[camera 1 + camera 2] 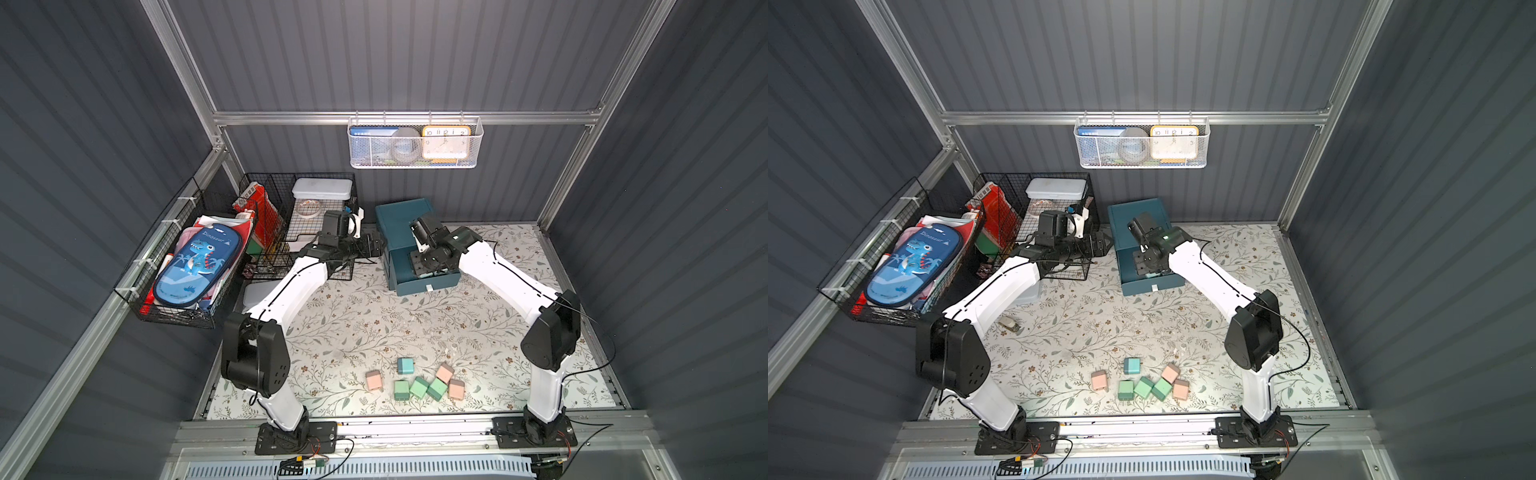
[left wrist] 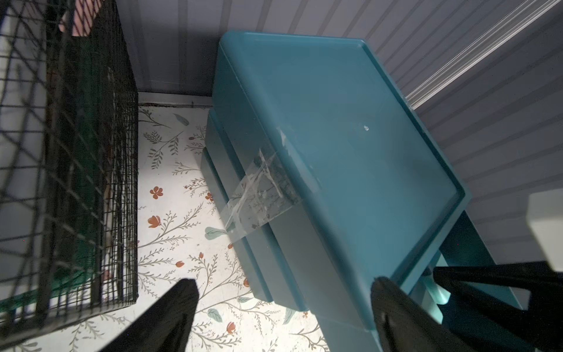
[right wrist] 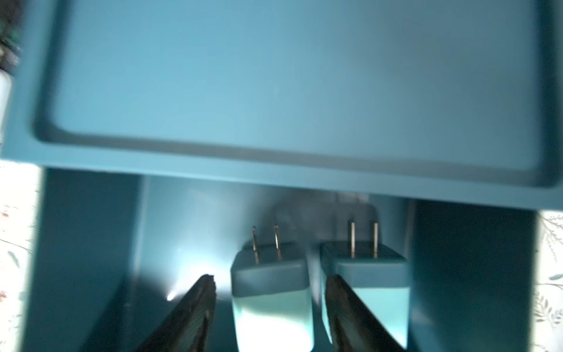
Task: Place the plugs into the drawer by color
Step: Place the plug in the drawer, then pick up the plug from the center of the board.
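Observation:
The dark teal drawer cabinet (image 1: pixel 401 216) (image 1: pixel 1136 214) stands at the back of the table with its top drawer (image 1: pixel 432 282) pulled out. My right gripper (image 1: pixel 419 266) (image 3: pixel 269 279) reaches into that drawer, open, its fingers either side of a teal plug (image 3: pixel 271 304) with a gap on each side. A second teal plug (image 3: pixel 377 292) sits beside it. My left gripper (image 1: pixel 374 245) (image 2: pixel 285 282) is open and empty beside the cabinet's left wall (image 2: pixel 335 137). Near the front edge lie one teal plug (image 1: pixel 405 365), three green plugs (image 1: pixel 419 387) and three pink plugs (image 1: pixel 374 380).
Black wire baskets (image 1: pixel 299 224) stand just left of the cabinet, close to my left arm. A hanging black basket holds a blue dinosaur case (image 1: pixel 195 262). A white mesh basket (image 1: pixel 415 143) hangs on the back wall. Clear tape (image 2: pixel 259 195) sticks to the cabinet's side.

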